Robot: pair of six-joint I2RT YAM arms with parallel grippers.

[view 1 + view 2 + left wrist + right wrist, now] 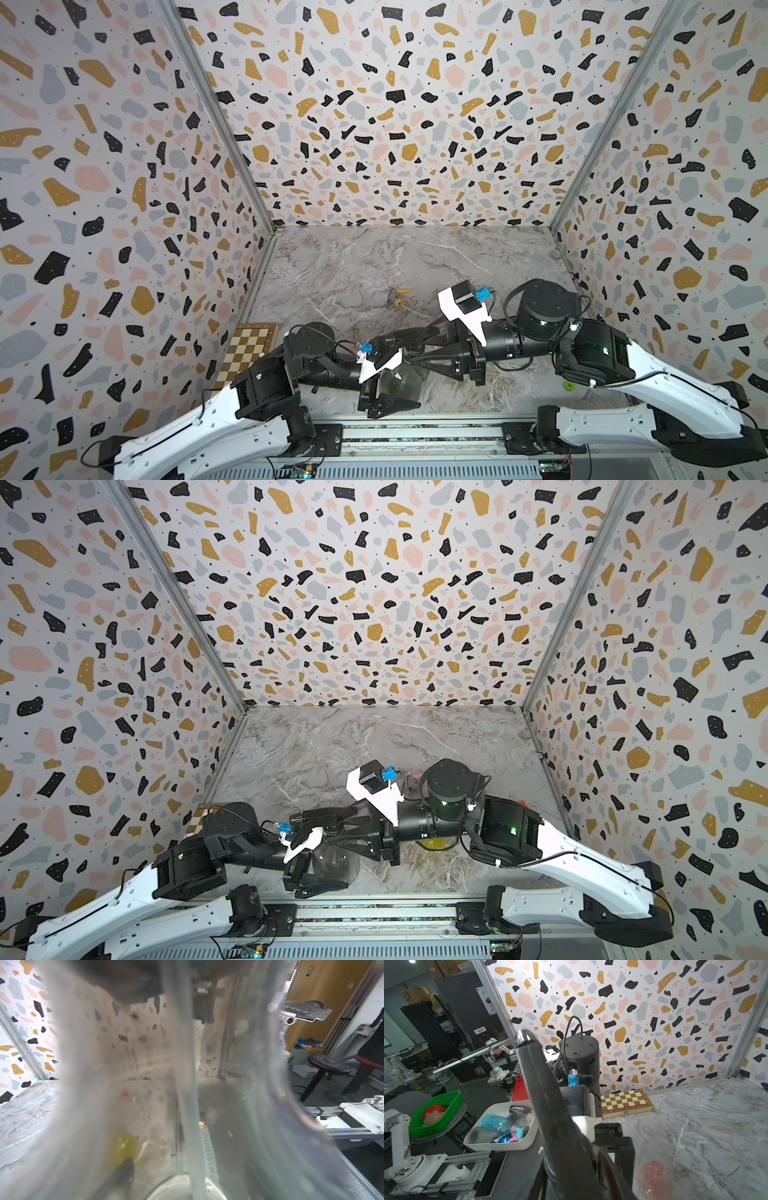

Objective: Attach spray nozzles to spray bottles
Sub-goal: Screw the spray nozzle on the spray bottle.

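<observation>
The smoky dark grey bottle (400, 384) is held up above the table near its front edge, and my left gripper (392, 395) is shut on its body. In the left wrist view its translucent wall fills the picture, with a pale dip tube (188, 1088) running down inside. An all-black nozzle (548, 1101) sits on the bottle's neck, and my right gripper (409, 347), reaching in from the right, is shut on it. A grey-and-orange nozzle (398, 296) lies mid-table. The yellow bottle (434, 844) shows under my right arm. The pink bottle (654, 1180) stands upright beside my right wrist.
A folded chessboard (249, 348) lies against the left wall. A small green piece (568, 385) and a small red piece (521, 803) sit on the marble near the right arm. Beyond the table's front edge stand a white bin (500, 1145) of bottles and a green basket (436, 1115).
</observation>
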